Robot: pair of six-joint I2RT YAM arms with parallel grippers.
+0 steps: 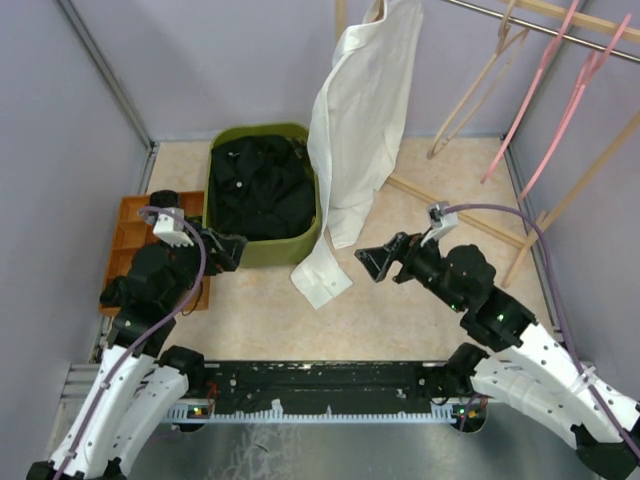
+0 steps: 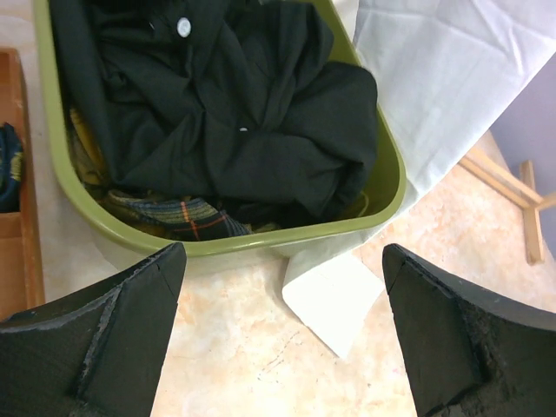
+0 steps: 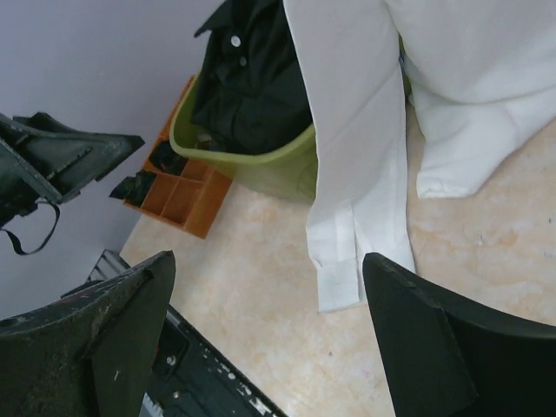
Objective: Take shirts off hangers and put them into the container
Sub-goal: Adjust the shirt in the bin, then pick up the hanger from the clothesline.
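Container at the rear left of the tabletop, with crumpled shirts in it and the compartment tray just beside it on the left. Hanging shirt against the container's right side, its sleeve cuff lying on the tabletop before the container's front right corner; hangers behind, at far right. Left claw at the container's front left corner; right claw right of the cuff, apart from it.

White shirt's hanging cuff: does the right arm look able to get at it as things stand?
Probably yes. The right gripper faces the cuff with open jaws, and only bare table lies between them; the green container sits off to the side.
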